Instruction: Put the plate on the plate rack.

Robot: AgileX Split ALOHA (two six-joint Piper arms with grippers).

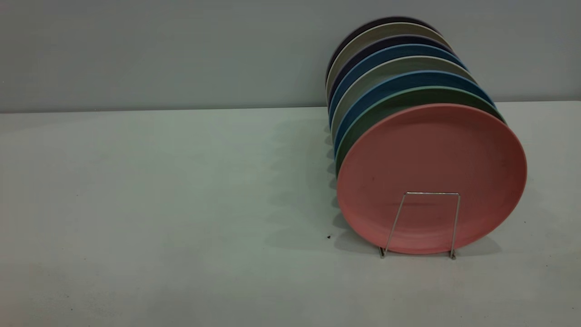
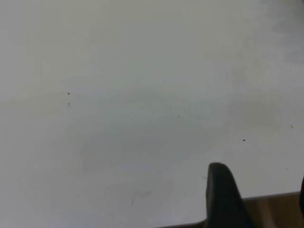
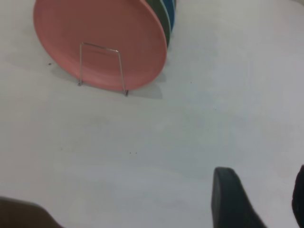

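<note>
Currently the plate point(image 1: 431, 177) stands upright in the plate rack's point(image 1: 420, 225) front loop near the table's point(image 1: 181, 204) right edge, ahead of other plates, while both grippers hang open and empty.

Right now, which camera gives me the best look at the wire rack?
The exterior view: the plate rack's front loop stands sharp against the pink plate, both feet visible. The right wrist view shows the same loop, farther off and tilted. The left wrist view shows only bare table.

Lab-like test bench: bare white table point(image 1: 181, 227), plain grey wall point(image 1: 159, 50).
</note>
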